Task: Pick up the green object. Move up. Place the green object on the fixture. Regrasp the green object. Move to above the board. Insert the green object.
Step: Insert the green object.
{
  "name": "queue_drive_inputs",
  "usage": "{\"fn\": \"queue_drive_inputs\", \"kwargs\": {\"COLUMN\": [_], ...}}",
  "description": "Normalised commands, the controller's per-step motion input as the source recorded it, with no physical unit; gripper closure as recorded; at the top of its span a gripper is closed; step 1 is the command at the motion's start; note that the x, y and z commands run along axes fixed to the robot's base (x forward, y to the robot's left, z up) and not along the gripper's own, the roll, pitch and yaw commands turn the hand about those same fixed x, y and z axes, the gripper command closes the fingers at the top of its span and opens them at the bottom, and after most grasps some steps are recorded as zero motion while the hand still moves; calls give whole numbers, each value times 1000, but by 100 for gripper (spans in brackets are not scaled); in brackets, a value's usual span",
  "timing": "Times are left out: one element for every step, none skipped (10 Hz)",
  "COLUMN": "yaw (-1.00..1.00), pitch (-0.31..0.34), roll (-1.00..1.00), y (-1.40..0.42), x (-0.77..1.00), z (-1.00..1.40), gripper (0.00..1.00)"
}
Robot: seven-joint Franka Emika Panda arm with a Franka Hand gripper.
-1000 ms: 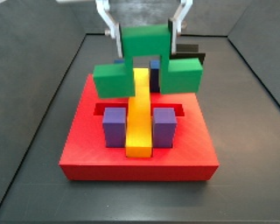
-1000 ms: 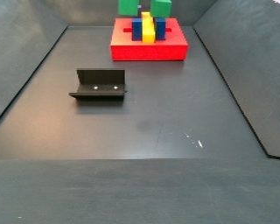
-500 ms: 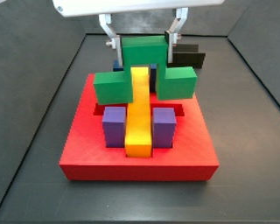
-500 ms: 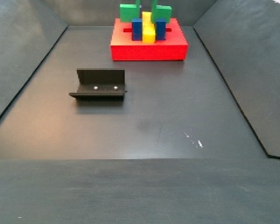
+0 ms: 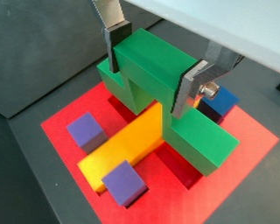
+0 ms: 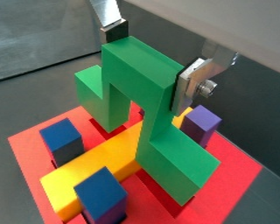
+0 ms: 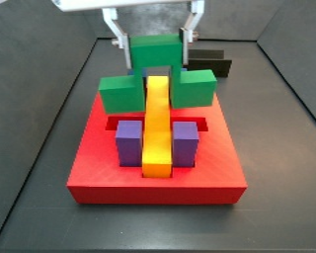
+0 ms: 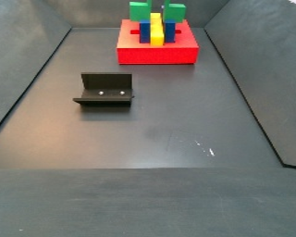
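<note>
The green object (image 7: 158, 49) is a stepped block with a notch, and its two legs straddle the yellow bar (image 7: 157, 124) above the middle of the red board (image 7: 95, 168). My gripper (image 7: 157, 44) is shut on its raised middle part from above. Both wrist views show the silver fingers (image 5: 189, 87) (image 6: 187, 83) pressed flat against the block's (image 5: 154, 57) (image 6: 136, 74) sides. The legs hang above the board's (image 5: 73, 109) recess. The black fixture (image 8: 104, 90) stands apart on the floor with nothing on it.
Two purple blocks (image 7: 127, 141) (image 7: 186, 141) flank the yellow bar at the board's near end. Blue blocks (image 6: 60, 140) (image 5: 220, 99) stand close to the green legs. Sloping dark walls (image 8: 21, 83) enclose the floor.
The gripper has barely moved with the green object: its legs hung above the board a second ago and still do, astride the yellow bar.
</note>
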Motion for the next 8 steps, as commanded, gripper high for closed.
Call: {"fn": "queue_drive_inputs", "kwargs": {"yaw": [0, -29, -106, -137, -120, 0, 0, 0], "pitch": [0, 0, 0, 0, -9, 0, 0, 0], "roll": [0, -3, -76, -147, -69, -14, 0, 0], "y": [-49, -126, -163, -149, 0, 74, 291, 294], "x": [0, 214, 374, 317, 17, 0, -91, -117], "z": [-63, -83, 0, 37, -20, -114, -131, -37], "gripper": [100, 100, 100, 100, 100, 100, 100, 100]}}
